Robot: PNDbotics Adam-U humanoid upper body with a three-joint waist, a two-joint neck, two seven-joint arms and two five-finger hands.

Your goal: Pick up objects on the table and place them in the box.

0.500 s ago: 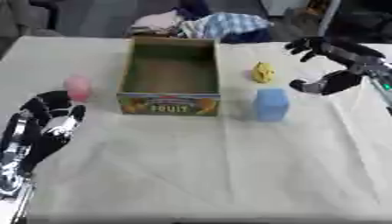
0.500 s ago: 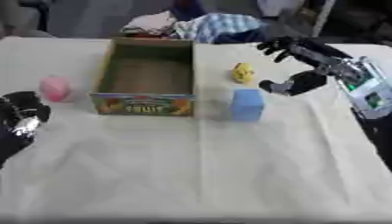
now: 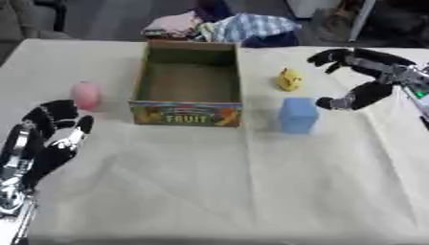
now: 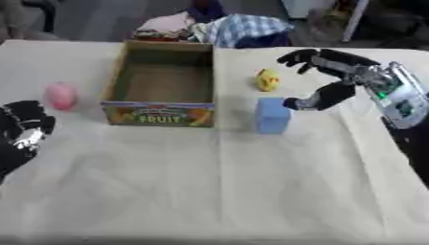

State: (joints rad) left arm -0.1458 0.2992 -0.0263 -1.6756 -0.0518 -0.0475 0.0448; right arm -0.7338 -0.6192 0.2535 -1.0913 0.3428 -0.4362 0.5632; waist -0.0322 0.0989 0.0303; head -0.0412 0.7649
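An empty cardboard box point(image 3: 188, 114) printed FRUIT stands at the table's middle back. To its right lie a small yellow object point(image 3: 289, 79) and, nearer me, a blue block point(image 3: 298, 115). A pink object point(image 3: 84, 94) lies left of the box. My right hand point(image 3: 362, 78) hovers open just right of the yellow object and the blue block, thumb and fingers spread wide, touching neither. At the lower left my left hand point(image 3: 52, 135) rests open, fingers up, below the pink object.
A pile of crumpled clothes point(image 3: 220, 27) lies behind the box at the table's far edge. The cream tablecloth point(image 3: 234, 191) stretches bare toward me.
My right hand has barely moved. The left hand stays where it was.
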